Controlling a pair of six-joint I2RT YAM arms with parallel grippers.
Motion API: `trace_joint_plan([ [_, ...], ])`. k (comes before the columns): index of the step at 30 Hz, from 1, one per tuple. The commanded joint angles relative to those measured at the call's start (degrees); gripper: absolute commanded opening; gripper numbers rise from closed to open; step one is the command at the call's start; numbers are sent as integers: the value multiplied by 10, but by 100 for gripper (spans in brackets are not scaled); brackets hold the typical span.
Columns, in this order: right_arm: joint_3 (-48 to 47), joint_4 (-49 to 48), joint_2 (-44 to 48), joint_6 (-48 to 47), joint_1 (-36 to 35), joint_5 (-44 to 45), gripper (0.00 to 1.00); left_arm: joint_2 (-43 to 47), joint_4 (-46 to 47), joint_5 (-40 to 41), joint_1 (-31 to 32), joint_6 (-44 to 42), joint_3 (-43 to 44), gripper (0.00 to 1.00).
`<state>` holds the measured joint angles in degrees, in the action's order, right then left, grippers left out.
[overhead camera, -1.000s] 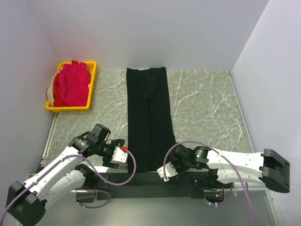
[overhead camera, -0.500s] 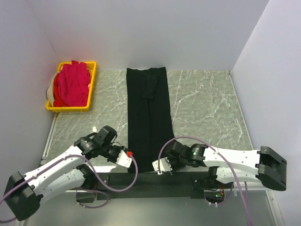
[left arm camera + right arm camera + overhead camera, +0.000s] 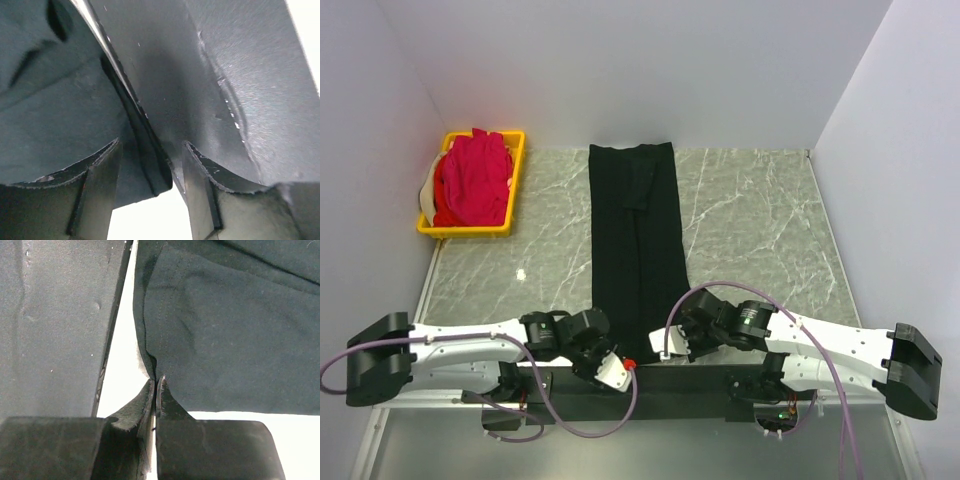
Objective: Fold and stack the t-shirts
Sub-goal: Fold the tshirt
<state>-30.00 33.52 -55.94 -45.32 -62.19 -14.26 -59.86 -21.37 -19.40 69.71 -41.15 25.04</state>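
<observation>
The black t-shirt (image 3: 635, 240) lies folded into a long narrow strip down the middle of the table. My left gripper (image 3: 620, 368) is at its near-left corner. In the left wrist view this gripper (image 3: 150, 175) is open, with a folded edge of the black cloth (image 3: 142, 145) between the fingers. My right gripper (image 3: 670, 345) is at the near-right corner. In the right wrist view it (image 3: 156, 385) is shut on the hem of the black shirt (image 3: 235, 330). The pink shirts (image 3: 472, 180) lie piled in the yellow crate (image 3: 517, 180) at the back left.
A black rail (image 3: 700, 380) runs along the near table edge under both grippers, and it also shows in the right wrist view (image 3: 55, 325). White walls close in the marbled table (image 3: 760, 220) on three sides.
My left arm has swung right along the near edge, bringing its gripper from left of the shirt to the near-left corner. My right gripper stayed at the near-right corner, shifting only slightly.
</observation>
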Motion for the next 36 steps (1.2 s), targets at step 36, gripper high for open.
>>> trace_joint_plan([
  [36,-29,-12,-43,-43,67,-16,0,-151,49,72,-136,-78,48,45],
])
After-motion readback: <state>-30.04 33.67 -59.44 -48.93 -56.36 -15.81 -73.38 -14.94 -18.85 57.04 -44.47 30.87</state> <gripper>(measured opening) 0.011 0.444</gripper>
